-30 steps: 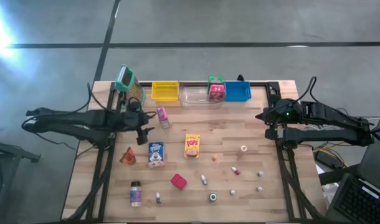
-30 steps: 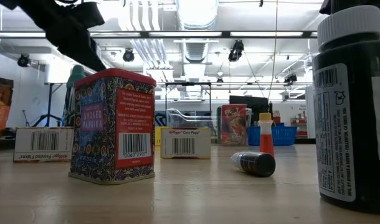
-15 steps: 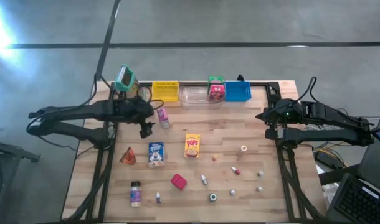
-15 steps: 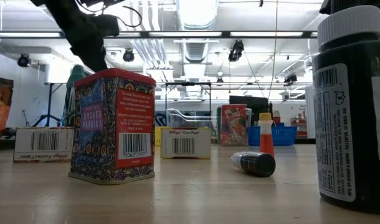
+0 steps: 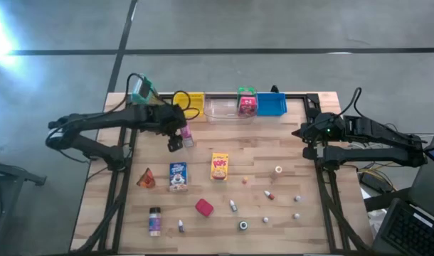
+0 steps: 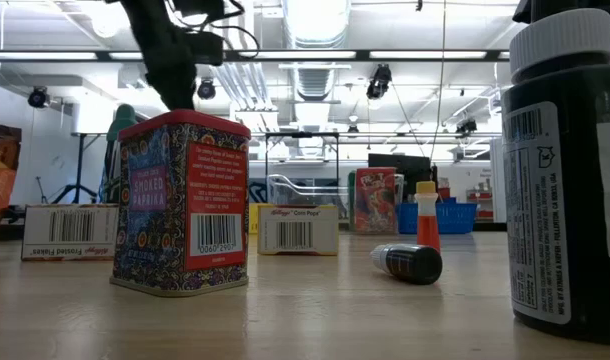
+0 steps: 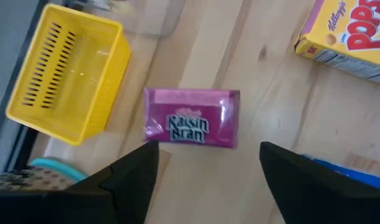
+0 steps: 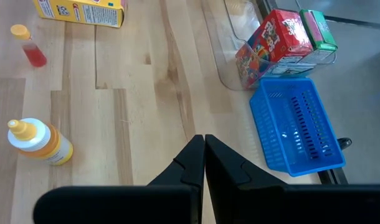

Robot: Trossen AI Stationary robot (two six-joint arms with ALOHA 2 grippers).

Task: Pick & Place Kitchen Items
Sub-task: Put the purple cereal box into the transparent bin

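A pink Raisin Bran mini box (image 7: 192, 118) lies flat on the wooden table, just in front of the yellow bin (image 7: 65, 71). My left gripper (image 7: 209, 168) hovers open above it, a finger on either side and clear of it; in the high view the left gripper (image 5: 176, 142) is near the box (image 5: 186, 134). Other kitchen items lie loose: a yellow Pops box (image 5: 219, 166), a blue box (image 5: 178, 176), an orange wedge (image 5: 146, 178), a red block (image 5: 204, 207), a jar (image 5: 155, 221). My right gripper (image 8: 204, 155) waits shut at the table's right side.
Yellow (image 5: 188, 104), clear (image 5: 224, 112) and blue (image 5: 272, 104) bins line the far edge; a red box and a green box (image 8: 283, 31) stand in the clear one. Small bottles (image 5: 233, 205) are scattered at the near right. A red paprika tin (image 6: 182, 205) fills the low view's foreground.
My left gripper has swung toward the table's right edge and slightly toward the far edge, staying at about the same height, and now stands over the pink box. The right arm has kept still.
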